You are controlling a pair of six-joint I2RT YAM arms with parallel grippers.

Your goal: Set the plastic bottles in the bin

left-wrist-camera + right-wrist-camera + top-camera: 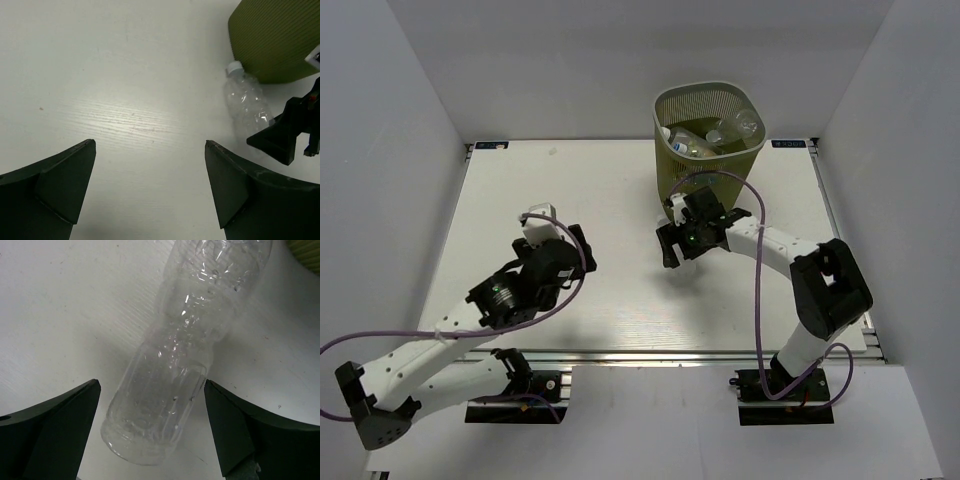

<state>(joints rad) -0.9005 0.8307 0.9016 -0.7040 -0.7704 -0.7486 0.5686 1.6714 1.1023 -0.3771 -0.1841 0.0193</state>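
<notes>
Grasp step: bottle [165, 370] lies on table [520, 200], lower centre of R wrist view, just beside bin [720, 165]. R gripper [151, 385] spread, straddling it, not yet pinching. L gripper [150, 145] spread, empty. Next: close, lift high, drop in bin.

Table [570, 200]: white, matte, rectangular, faintly scuffed.
Walls: left wall [380, 150], far wall [620, 60] and right wall [910, 150], all plain white, enclosing the table.
Rail [650, 357]: silver metal strip along the table's near edge.
Tags [492, 145]: small, blue, at both far corners.
Light: even, soft shadows.
</notes>
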